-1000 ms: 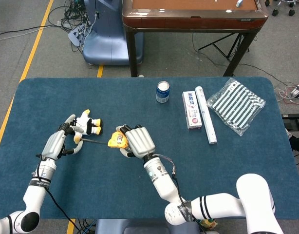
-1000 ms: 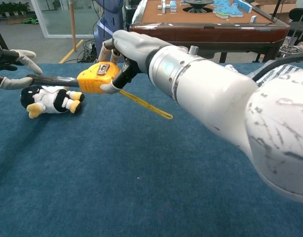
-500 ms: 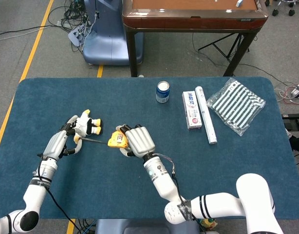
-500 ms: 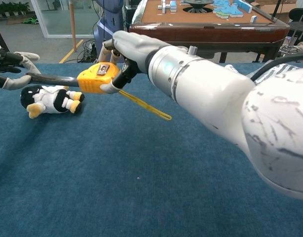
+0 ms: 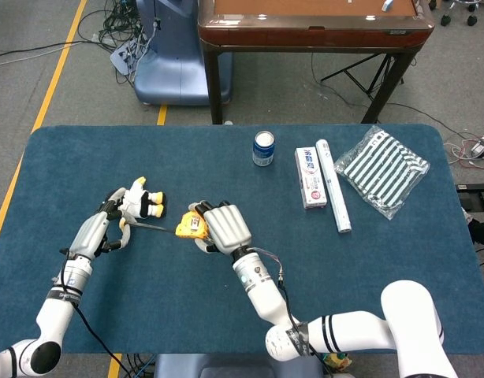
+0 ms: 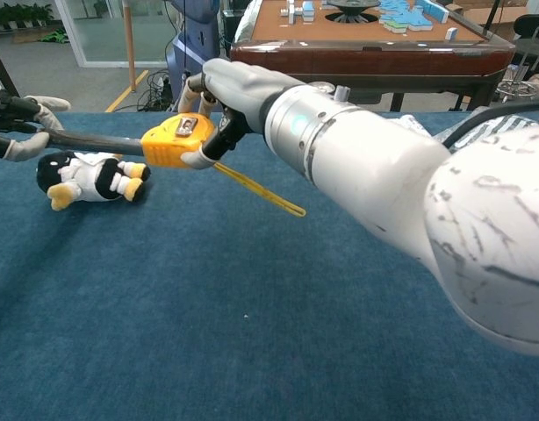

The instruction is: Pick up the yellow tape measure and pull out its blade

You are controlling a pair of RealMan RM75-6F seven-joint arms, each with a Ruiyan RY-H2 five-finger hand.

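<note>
Between both hands — right hand (image 6: pixel 230 92) gripping yellow tape measure (image 6: pixel 174 140), left hand (image 5: pixel 100 229) pinching blade (image 6: pixel 98 141) — slightly longer pull-out than before.

Matt blue cloth covers the table (image 5: pixel 226 315); held above it, a glossy yellow plastic tape measure (image 6: pixel 175 140); on it, plush toy (image 6: pixel 89 175), shiny metal can (image 5: pixel 263 148)

Robot lab or test hall indicated — grey concrete floor (image 5: pixel 61 47) marked with yellow line (image 5: pixel 53 79), loose cables (image 5: pixel 116 24) left trailing beside blue machine base (image 5: pixel 167 67). Blue-clothed work table (image 5: pixel 384 260) set with assorted test props — wooden-rimmed game table (image 6: pixel 375 35) stood behind, glass partition (image 6: pixel 98 31) seen at far left.
</note>
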